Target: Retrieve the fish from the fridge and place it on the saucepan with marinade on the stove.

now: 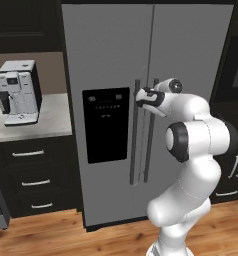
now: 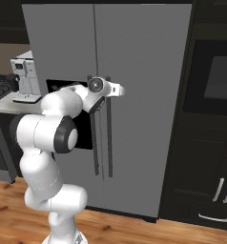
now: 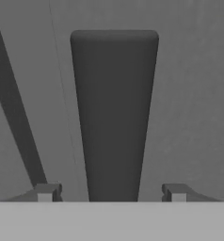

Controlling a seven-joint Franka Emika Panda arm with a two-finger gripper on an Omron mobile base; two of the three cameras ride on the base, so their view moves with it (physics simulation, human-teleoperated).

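Gripper [image 3: 112,193] is straddling a fridge [image 1: 111,50] door handle [image 3: 115,117], jaws apart, not yet gripping; next, clamping and pulling open.

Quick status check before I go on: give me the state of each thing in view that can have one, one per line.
fridge: both doors closed.
right door handle: upright, sitting between the fingertips, not yet clamped.
left door handle: untouched.
end effector: at the top of the right door handle, jaws apart on either side of it.
coffee machine: upright on the counter.
counter drawers: shut.
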